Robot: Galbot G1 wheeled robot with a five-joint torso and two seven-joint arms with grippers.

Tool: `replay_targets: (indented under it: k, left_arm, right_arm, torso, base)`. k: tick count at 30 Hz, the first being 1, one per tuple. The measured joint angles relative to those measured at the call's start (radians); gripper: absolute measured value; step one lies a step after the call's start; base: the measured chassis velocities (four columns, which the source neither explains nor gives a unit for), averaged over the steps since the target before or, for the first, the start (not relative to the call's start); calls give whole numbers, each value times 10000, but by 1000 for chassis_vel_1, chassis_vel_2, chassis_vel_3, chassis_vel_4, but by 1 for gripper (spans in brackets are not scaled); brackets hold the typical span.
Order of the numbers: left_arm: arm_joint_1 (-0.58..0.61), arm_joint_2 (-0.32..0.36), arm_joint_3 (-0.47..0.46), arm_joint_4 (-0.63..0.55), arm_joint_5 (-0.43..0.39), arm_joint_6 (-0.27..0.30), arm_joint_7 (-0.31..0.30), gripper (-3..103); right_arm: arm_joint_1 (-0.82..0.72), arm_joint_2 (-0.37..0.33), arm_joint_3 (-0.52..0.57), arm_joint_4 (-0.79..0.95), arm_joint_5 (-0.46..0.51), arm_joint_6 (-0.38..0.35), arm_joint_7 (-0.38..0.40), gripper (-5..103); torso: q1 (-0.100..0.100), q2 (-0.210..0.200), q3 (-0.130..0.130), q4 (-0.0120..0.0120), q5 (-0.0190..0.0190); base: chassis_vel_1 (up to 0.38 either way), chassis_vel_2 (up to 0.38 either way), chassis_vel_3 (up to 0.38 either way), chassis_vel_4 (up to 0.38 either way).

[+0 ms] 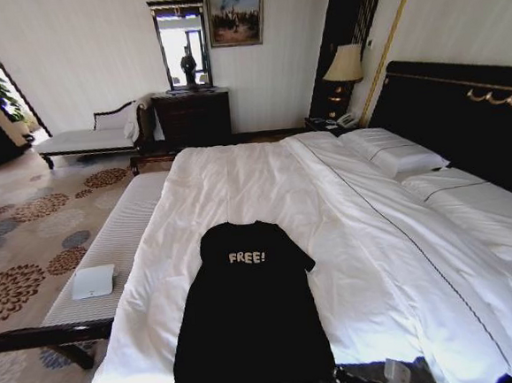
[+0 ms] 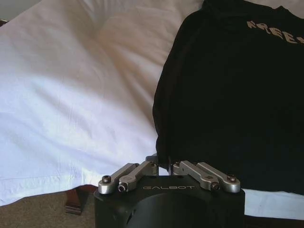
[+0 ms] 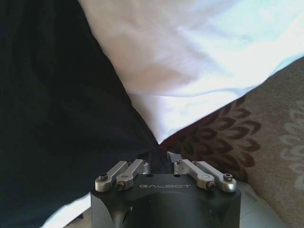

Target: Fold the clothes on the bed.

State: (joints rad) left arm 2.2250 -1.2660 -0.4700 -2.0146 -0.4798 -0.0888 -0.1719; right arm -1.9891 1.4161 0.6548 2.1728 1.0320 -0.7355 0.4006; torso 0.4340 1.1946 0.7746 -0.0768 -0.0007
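The clothes are one black T-shirt with white "FREE!" lettering. It lies flat on the white bed, collar away from me and hem at the near edge of the mattress. In the left wrist view my left gripper is opening on the T-shirt at one hem corner. In the right wrist view my right gripper is opening at the other hem corner of the T-shirt, just over the mattress edge. The sleeve on the right sticks out from the body.
White pillows rest against the dark headboard on the right. A pale bench with a white box runs along the bed's left end. A chaise, dresser and patterned carpet lie beyond.
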Motion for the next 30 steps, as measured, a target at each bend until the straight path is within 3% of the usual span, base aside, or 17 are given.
replay_targets:
  k: [3, 4, 5, 6, 7, 9, 13, 14, 15, 17, 18, 19, 20, 23, 24, 28, 30]
  left_arm:
    - [113, 82, 28, -41, 49, -42, -2, 28]
    - [113, 82, 28, -41, 49, -42, -2, 28]
    - [159, 83, -15, -56, 50, -65, -2, 33]
    - [193, 83, -54, -70, 51, -87, -2, 33]
    - [278, 83, -145, -101, 46, -137, 0, 39]
    - [342, 81, -211, -124, 28, -162, 9, 44]
    - [590, 93, -399, -150, 77, -478, 41, 66]
    - [590, 93, -399, -150, 77, -478, 41, 66]
    - [646, 99, -423, -143, 138, -593, 43, 66]
    - [758, 93, -463, -130, 297, -867, 45, 76]
    - [758, 93, -463, -130, 297, -867, 45, 76]
    - [795, 70, -488, -129, 392, -1001, 44, 82]
    - [822, 40, -518, -138, 472, -1114, 46, 88]
    - [842, -82, -569, -315, 655, -1394, 248, 97]
    - [842, -82, -569, -315, 655, -1394, 248, 97]
    - [262, -391, -540, -622, 1897, -1942, 723, 100]
    - [3, -402, -507, -622, 2224, -2001, 762, 100]
  right_arm:
    - [-282, 69, -104, 68, -477, 0, 13, 27]
    - [-282, 69, -104, 68, -477, 0, 13, 27]
    - [-365, 106, -110, 109, -588, 0, -4, 38]
    - [-405, 126, -104, 133, -627, 0, -8, 38]
    - [-462, 150, -52, 175, -685, 0, -10, 50]
    - [-496, 150, 24, 223, -714, 0, -16, 50]
    - [-562, -23, 371, 578, -1185, 348, -244, 71]
    - [-562, -23, 371, 578, -1185, 348, -244, 71]
    - [-553, -91, 421, 638, -1513, 582, -361, 77]
    - [-457, -297, 497, 722, -2708, 1314, -743, 83]
    - [-457, -297, 497, 722, -2708, 1314, -743, 83]
    - [-391, -393, 499, 730, -3335, 1748, -932, 83]
    - [-326, -493, 500, 731, -3910, 2128, -1131, 94]
    - [-111, -805, 467, 720, -5040, 3061, -1566, 99]
    - [-111, -805, 467, 720, -5040, 3061, -1566, 99]
    - [667, -1504, 265, 187, -7026, 4659, -2354, 100]
    - [867, -1643, 224, 29, -7373, 4859, -2563, 100]
  torso:
    - [0, -1, 0, -2, 0]
    - [0, -1, 0, -2, 0]
    - [0, -1, 0, -2, -1]
    - [0, 0, 0, -2, -1]
    - [0, 0, 0, -2, 1]
    - [0, -1, 0, -1, 0]
    - [0, -1, 0, 0, 1]
    - [0, -1, 0, 0, 1]
    - [0, -1, 0, 0, 0]
    - [0, 0, 0, 0, 0]
    - [0, 0, 0, 0, 0]
    - [0, -1, 0, 0, 1]
    - [0, -1, 0, 0, 1]
    - [0, -1, 0, 0, 1]
    - [0, -1, 0, 0, 1]
    - [0, -1, 0, 2, 4]
    - [1, -2, 0, 3, 2]
  base:
    - [0, 0, 0, 0]
    - [0, 0, 0, 0]
    - [0, 0, 0, 0]
    - [0, 0, 0, 0]
    - [0, 0, 0, 0]
    - [0, 0, 0, 0]
    - [0, 0, 0, 0]
    - [0, 0, 0, 0]
    - [0, 0, 0, 0]
    - [0, 0, 0, 0]
    - [0, 0, 0, 0]
    - [0, 0, 0, 0]
    - [0, 0, 0, 0]
    - [0, 0, 0, 0]
    - [0, 0, 0, 0]
    - [0, 0, 0, 0]
    - [0, 0, 0, 0]
